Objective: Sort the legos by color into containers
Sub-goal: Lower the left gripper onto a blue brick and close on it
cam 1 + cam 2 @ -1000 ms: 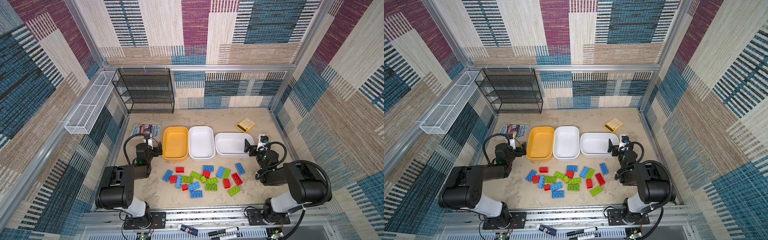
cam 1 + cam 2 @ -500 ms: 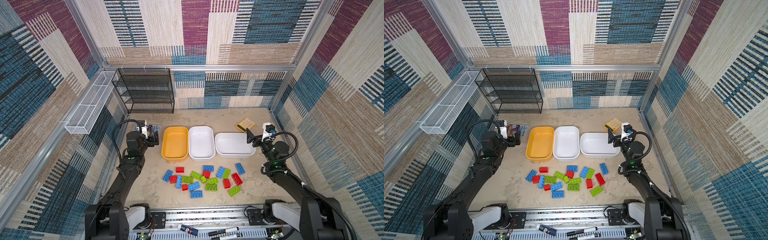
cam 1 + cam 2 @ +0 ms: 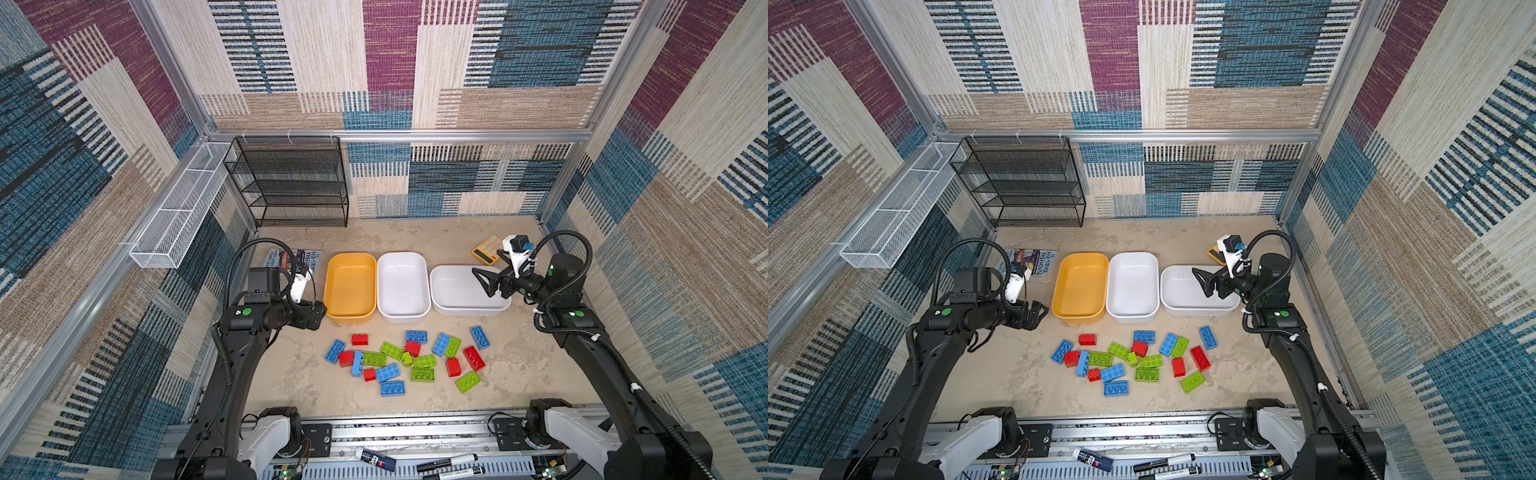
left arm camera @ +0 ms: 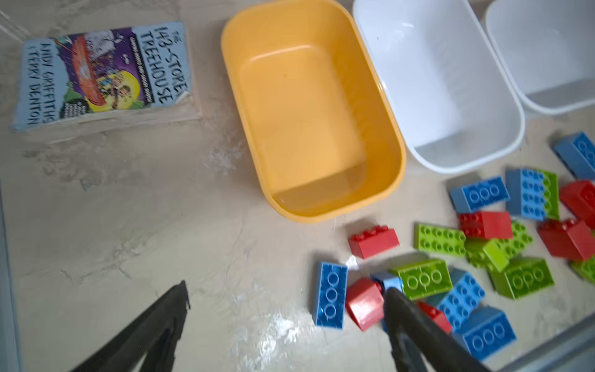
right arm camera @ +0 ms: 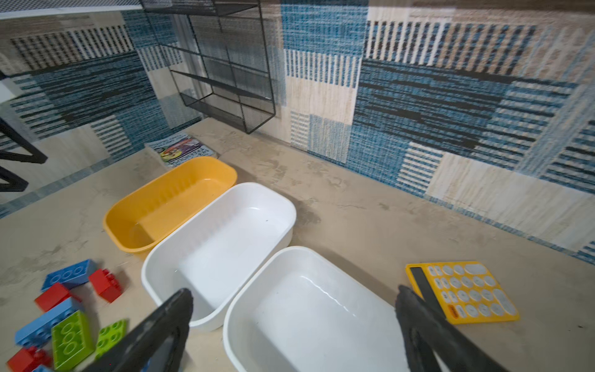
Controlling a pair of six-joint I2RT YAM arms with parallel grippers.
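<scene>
Legos (image 3: 405, 361) lie scattered just in front of three empty containers (image 3: 349, 316). Left gripper (image 4: 286, 293) and right gripper (image 5: 294, 291) gape empty; the left should first straddle the outlying blue brick (image 3: 335, 351) across its narrow width

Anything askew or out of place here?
Nothing spilled or damaged. The rightmost white tub lies crosswise to the yellow tub and middle white tub; a calculator and a book lie nearby, unrelated to sorting.
</scene>
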